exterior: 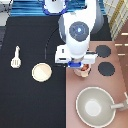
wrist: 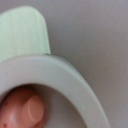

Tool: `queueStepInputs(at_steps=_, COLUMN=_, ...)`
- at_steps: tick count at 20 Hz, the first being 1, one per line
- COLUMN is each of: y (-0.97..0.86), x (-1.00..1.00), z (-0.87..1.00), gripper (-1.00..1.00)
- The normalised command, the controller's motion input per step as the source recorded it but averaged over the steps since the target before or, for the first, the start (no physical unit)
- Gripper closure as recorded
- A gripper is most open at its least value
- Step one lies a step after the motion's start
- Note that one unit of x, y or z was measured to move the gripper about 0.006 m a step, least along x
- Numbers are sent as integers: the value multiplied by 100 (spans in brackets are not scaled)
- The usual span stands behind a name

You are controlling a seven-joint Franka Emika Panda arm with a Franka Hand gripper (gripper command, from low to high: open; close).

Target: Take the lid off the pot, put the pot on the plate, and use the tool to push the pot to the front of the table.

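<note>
My gripper (exterior: 80,66) hangs directly over the pot (exterior: 84,70), which stands on the pinkish-brown stove panel near its left edge. The front part of the pot shows beneath the hand. In the wrist view a pinkish rounded surface with a small knob, the lid (wrist: 26,110), appears close by. The cream-beige plate (exterior: 41,72) lies on the black table (exterior: 30,107) to the exterior view's left of the pot. Further left lies the cream-white spatula (exterior: 16,57), its slotted head toward the exterior view's bottom.
A large grey-beige pan (exterior: 95,106) with a long handle sits on the stove at the exterior view's bottom right; the pot's pale rim (wrist: 70,85) fills much of the wrist view. Two black burners (exterior: 103,50) (exterior: 106,68) lie to the pot's right.
</note>
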Motion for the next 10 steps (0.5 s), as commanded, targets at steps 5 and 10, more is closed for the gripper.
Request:
queueStepInputs(at_steps=5, y=0, x=-45, z=-41, gripper=-100)
queueStepInputs(at_steps=10, y=0, x=-27, z=-26, gripper=100)
